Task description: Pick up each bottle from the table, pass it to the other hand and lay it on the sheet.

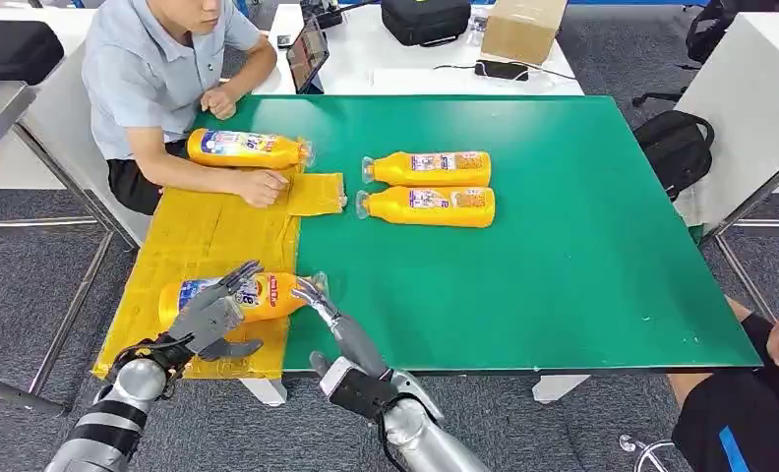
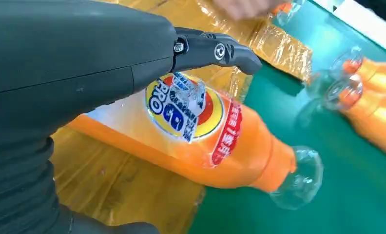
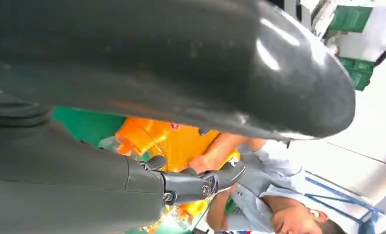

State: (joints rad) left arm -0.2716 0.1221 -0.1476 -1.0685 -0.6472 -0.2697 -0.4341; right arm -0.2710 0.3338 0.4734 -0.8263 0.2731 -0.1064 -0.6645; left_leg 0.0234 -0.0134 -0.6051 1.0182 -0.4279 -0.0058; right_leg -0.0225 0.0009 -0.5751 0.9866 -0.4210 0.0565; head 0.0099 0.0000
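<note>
An orange bottle (image 1: 275, 295) (image 2: 220, 146) lies on its side at the near end of the yellow sheet (image 1: 199, 236), its clear cap poking over the green table (image 1: 582, 246). My left hand (image 1: 209, 320) (image 2: 84, 73) hovers over its label with fingers spread and straight, not wrapped round it. My right hand (image 1: 338, 324) (image 3: 108, 185) reaches in from the near edge, fingers apart, tips well above the cap. Another bottle (image 1: 248, 149) lies at the sheet's far end. Two more bottles (image 1: 430, 168) (image 1: 430, 206) lie side by side on the green table.
A seated person at the far left rests a hand (image 1: 263, 187) on the sheet beside the far bottle. Another person (image 1: 759, 403) sits at the near right corner. A white table (image 1: 405, 74) behind carries a bag, a box and a tablet.
</note>
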